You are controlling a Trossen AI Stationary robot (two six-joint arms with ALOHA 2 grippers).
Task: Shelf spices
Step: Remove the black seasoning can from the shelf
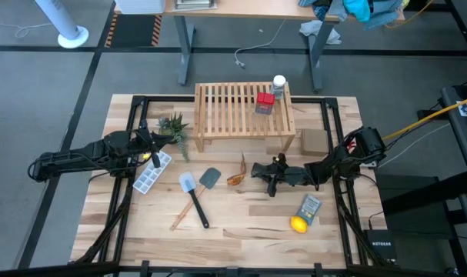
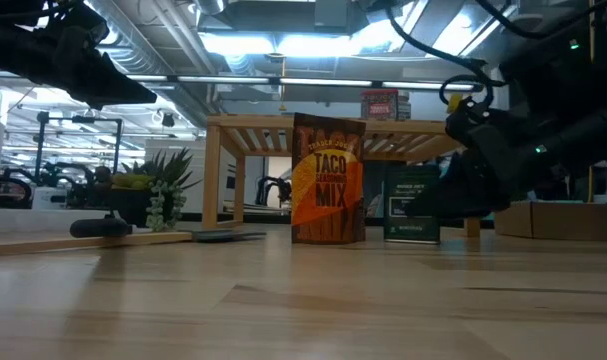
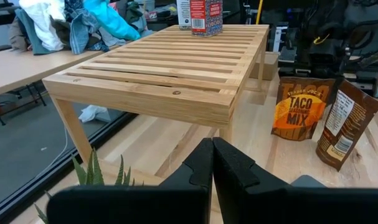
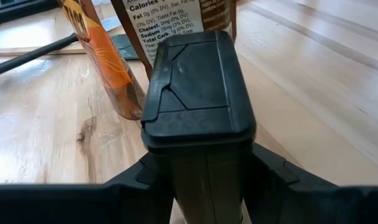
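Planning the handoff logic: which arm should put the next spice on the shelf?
Right. The right tool is already shut on the black box, just in front of the shelf. The left tool is shut and empty, off by the plant.

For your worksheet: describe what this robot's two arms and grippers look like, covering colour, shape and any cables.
Both arms are dark, jointed and slender in the high view. The left gripper has two matte black, angular fingers with stepped edges. The right gripper is equally black and blocky. A yellow cable and thin dark cables run near the right arm's base.
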